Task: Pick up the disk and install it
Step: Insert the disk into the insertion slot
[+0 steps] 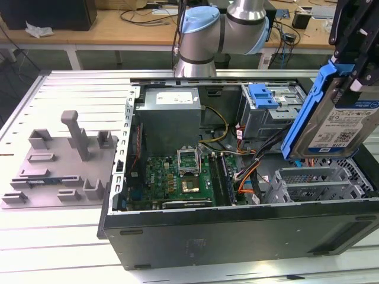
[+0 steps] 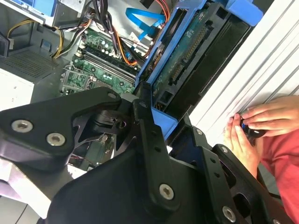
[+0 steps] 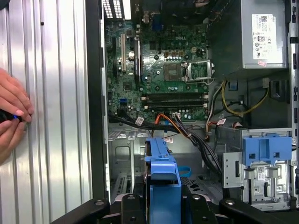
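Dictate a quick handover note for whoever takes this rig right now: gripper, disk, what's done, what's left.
Gripper: shut on the disk, holding it tilted in the air above the open case, at the exterior view's right.
Done: disk picked up.
Left: the install. The disk is not seated in the case yet.
Note: a person's hand rests on the table beside the case.
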You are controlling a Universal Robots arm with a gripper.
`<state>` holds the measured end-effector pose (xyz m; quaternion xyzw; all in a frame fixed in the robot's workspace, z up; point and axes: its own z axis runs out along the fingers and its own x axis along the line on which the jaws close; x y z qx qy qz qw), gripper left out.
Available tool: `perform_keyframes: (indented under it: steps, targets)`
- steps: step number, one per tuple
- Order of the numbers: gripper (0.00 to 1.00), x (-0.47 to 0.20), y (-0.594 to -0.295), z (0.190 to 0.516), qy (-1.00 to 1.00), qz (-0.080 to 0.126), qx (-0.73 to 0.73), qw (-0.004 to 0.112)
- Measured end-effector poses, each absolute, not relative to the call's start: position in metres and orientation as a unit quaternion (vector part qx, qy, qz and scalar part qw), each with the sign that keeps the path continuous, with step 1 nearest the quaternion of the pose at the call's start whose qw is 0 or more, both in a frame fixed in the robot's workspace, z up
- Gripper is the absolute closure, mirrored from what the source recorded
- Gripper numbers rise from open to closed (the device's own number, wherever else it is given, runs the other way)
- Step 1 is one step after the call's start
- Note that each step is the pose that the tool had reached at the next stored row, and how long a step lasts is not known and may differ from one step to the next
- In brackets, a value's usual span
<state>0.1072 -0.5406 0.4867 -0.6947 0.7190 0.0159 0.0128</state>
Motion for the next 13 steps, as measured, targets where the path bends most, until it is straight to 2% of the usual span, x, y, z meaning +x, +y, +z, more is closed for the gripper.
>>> perform_keyframes:
  steps: [13]
  targets:
    - [0.64,0.1104,-0.5424,0.4864,0.717,0.016,-0.697,0.013]
